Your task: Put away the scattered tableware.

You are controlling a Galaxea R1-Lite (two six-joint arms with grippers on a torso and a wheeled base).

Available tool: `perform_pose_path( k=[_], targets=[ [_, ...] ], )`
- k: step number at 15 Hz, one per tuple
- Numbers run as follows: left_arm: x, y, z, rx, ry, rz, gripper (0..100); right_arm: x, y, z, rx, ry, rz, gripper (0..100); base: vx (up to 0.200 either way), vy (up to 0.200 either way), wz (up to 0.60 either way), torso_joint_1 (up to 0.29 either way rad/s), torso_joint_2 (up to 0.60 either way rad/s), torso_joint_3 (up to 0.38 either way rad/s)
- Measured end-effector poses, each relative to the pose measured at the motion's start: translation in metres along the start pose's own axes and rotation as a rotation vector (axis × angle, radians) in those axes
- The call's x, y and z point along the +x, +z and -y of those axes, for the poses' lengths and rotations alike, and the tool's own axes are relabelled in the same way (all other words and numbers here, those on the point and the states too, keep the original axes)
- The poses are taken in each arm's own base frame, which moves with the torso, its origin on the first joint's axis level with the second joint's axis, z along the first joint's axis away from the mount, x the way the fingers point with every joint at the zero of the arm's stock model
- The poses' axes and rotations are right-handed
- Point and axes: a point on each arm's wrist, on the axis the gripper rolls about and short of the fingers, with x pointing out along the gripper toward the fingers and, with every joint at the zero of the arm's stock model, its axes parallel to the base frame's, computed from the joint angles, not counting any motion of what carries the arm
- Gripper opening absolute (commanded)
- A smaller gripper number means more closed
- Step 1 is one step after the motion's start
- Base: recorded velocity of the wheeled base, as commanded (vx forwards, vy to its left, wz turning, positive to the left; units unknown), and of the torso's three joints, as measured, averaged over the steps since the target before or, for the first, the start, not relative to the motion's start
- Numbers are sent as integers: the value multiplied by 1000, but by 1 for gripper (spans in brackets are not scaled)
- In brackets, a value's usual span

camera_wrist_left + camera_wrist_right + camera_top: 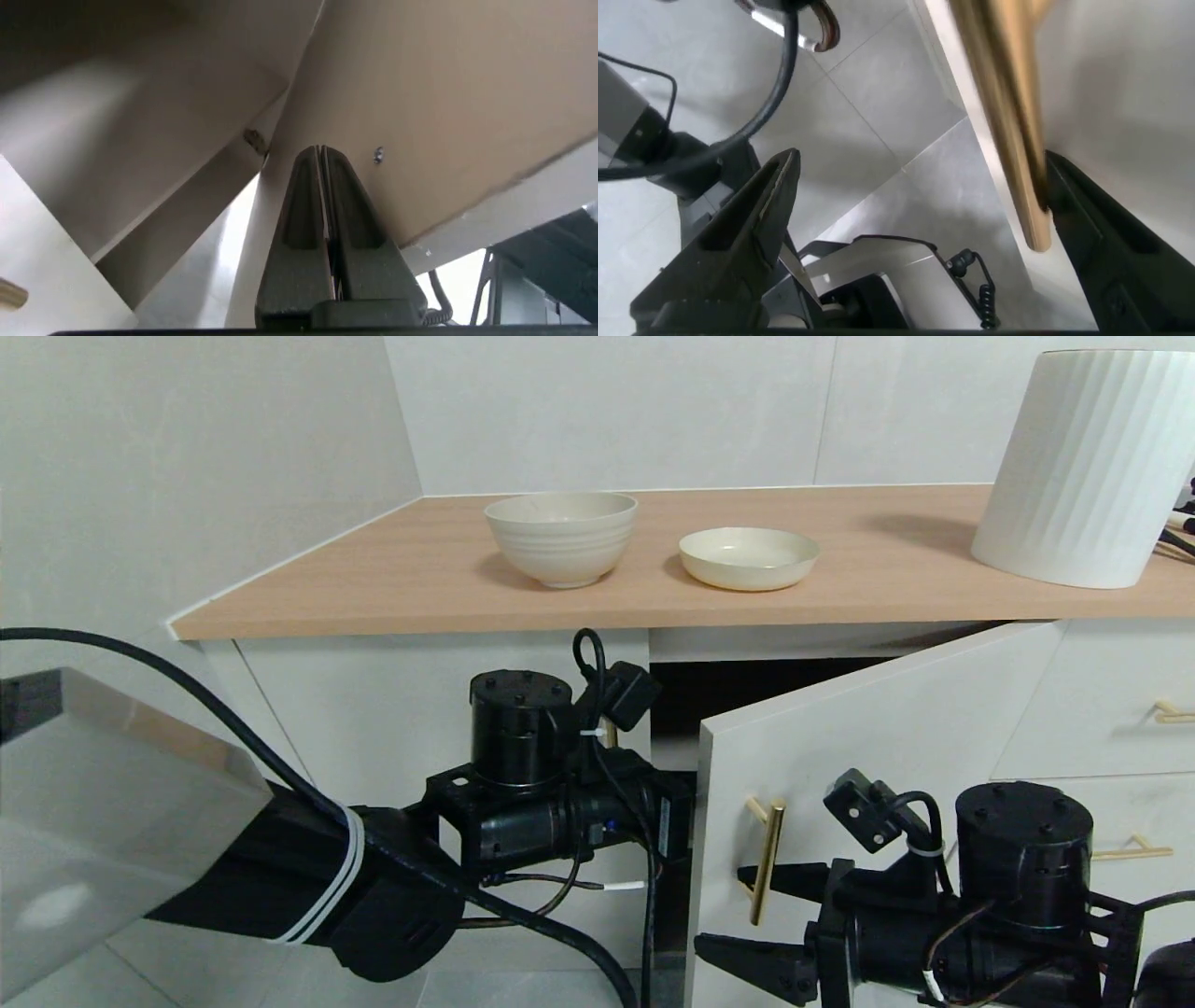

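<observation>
A cream bowl (560, 537) and a shallow cream dish (749, 557) stand side by side on the wooden countertop (373, 588). Below them a white cabinet door (887, 728) stands partly open. Its gold handle (767, 859) (1008, 121) has its lower end between the fingers of my open right gripper (747, 919) (920, 163), close to one finger (1097, 243). My left arm reaches into the gap behind the door, where the left gripper (320, 159) is shut with nothing in it, its tip near the door's inner face.
A tall white ribbed container (1092, 467) stands on the counter at the right. Drawers with gold handles (1172, 712) lie right of the open door. A wall closes off the counter's left end. The cabinet opening (747, 686) is dark.
</observation>
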Motion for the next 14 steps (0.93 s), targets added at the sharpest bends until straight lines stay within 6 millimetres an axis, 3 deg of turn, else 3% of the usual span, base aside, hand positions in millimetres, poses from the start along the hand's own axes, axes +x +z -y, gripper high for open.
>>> perform_pose_path(
  k=[4,8,11,14],
  targets=[
    [3,-2,-1,-3,1,-2,0,-5,9,15,5,-74,45,100,0,0,0,0,0,0],
    [2,-1,-1,-9,9,-1,0,-27,26,39,7,-205,143,100,0,0,0,0,0,0],
    [2,-3,2,-11,-15,-16,0,-51,32,33,-4,-269,147,100,0,0,0,0,0,0],
    [2,-2,3,-21,-29,-15,0,-77,19,22,-42,-510,49,100,0,0,0,0,0,0]
  ],
)
